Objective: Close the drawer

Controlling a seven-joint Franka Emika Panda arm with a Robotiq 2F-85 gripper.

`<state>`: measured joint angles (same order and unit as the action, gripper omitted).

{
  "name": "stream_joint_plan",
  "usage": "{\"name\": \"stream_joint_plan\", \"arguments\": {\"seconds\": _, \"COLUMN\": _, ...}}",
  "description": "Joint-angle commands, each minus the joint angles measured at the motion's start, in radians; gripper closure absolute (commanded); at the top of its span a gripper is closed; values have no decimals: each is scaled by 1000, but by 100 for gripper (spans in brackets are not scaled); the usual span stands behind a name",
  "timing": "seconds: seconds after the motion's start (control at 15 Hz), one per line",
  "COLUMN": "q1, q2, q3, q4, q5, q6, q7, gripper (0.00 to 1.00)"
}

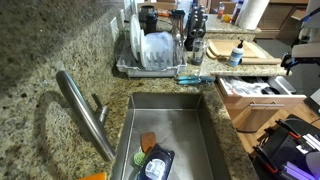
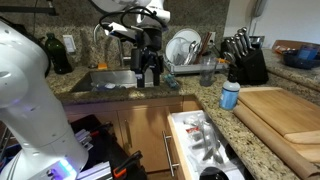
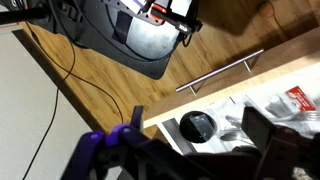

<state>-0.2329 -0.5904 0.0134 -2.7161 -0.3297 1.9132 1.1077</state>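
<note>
End effector point(image 2: 150, 78), black, two fingers, is hanging with the fingers pointing down and the jaws spread wide; it is gripping nothing and touching nothing. In the wrist view the end effector point(image 3: 195, 118) is showing one finger at the lower left and one at the lower right, well apart, with open space between them. White jointed robot arm point(image 2: 30, 95) is filling the near side of an exterior view, and its upper links are reaching across the top of the picture to a wrist that is facing downward.

Shallow light-brown wooden drawer point(image 2: 178, 140) is standing pulled out from under the speckled granite table point(image 2: 215, 100), with its white interior and dark utensils showing. In an exterior view the drawer point(image 1: 255, 92) is sitting open just beside the steel sink basin point(image 1: 170, 125). In the wrist view the drawer front point(image 3: 250, 65) with its straight silver bar handle point(image 3: 220, 72) is lying below the fingers, over a brown wood plank floor point(image 3: 90, 85).
</note>
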Motion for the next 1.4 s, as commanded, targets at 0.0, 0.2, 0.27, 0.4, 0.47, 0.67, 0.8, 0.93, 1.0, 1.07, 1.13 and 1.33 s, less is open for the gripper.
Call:
{"name": "stream_joint_plan", "arguments": {"seconds": 0.0, "q1": -4, "q2": -1, "q3": 8, "q4": 5, "q5": 3, "q6": 0, "q7": -3, "gripper": 0}}
{"name": "stream_joint_plan", "arguments": {"seconds": 0.2, "q1": -23, "q2": 52, "q3": 9, "q4": -56, "q5": -12, "q6": 3, "q7": 29, "gripper": 0}}
{"name": "stream_joint_plan", "arguments": {"seconds": 0.27, "q1": -30, "q2": 67, "q3": 0, "q4": -76, "q5": -8, "q6": -4, "q7": 41, "gripper": 0}}
{"name": "stream_joint_plan", "arguments": {"seconds": 0.4, "q1": -53, "q2": 104, "q3": -11, "q4": -107, "q5": -26, "q6": 5, "q7": 94, "gripper": 0}}
{"name": "stream_joint_plan", "arguments": {"seconds": 0.47, "q1": -64, "q2": 160, "q3": -4, "q4": -68, "q5": -56, "q6": 2, "q7": 134, "gripper": 0}}
{"name": "stream_joint_plan", "arguments": {"seconds": 0.67, "q1": -34, "q2": 149, "q3": -18, "q4": -71, "q5": -70, "q6": -13, "q7": 151, "gripper": 0}}
{"name": "stream_joint_plan", "arguments": {"seconds": 0.8, "q1": -32, "q2": 174, "q3": -20, "q4": -69, "q5": -84, "q6": -12, "q7": 174, "gripper": 0}}
{"name": "stream_joint_plan", "arguments": {"seconds": 0.93, "q1": -34, "q2": 204, "q3": -25, "q4": -68, "q5": -87, "q6": -1, "q7": 172, "gripper": 0}}
{"name": "stream_joint_plan", "arguments": {"seconds": 1.0, "q1": -66, "q2": 284, "q3": -41, "q4": -68, "q5": -116, "q6": 21, "q7": 205, "gripper": 0}}
{"name": "stream_joint_plan", "arguments": {"seconds": 1.07, "q1": -95, "q2": 336, "q3": -61, "q4": -70, "q5": -139, "q6": 44, "q7": 240, "gripper": 0}}
{"name": "stream_joint_plan", "arguments": {"seconds": 1.13, "q1": -120, "q2": 374, "q3": -95, "q4": -72, "q5": -157, "q6": 53, "q7": 261, "gripper": 0}}
{"name": "stream_joint_plan", "arguments": {"seconds": 1.33, "q1": -173, "q2": 500, "q3": -221, "q4": -74, "q5": -201, "q6": 172, "q7": 279, "gripper": 0}}
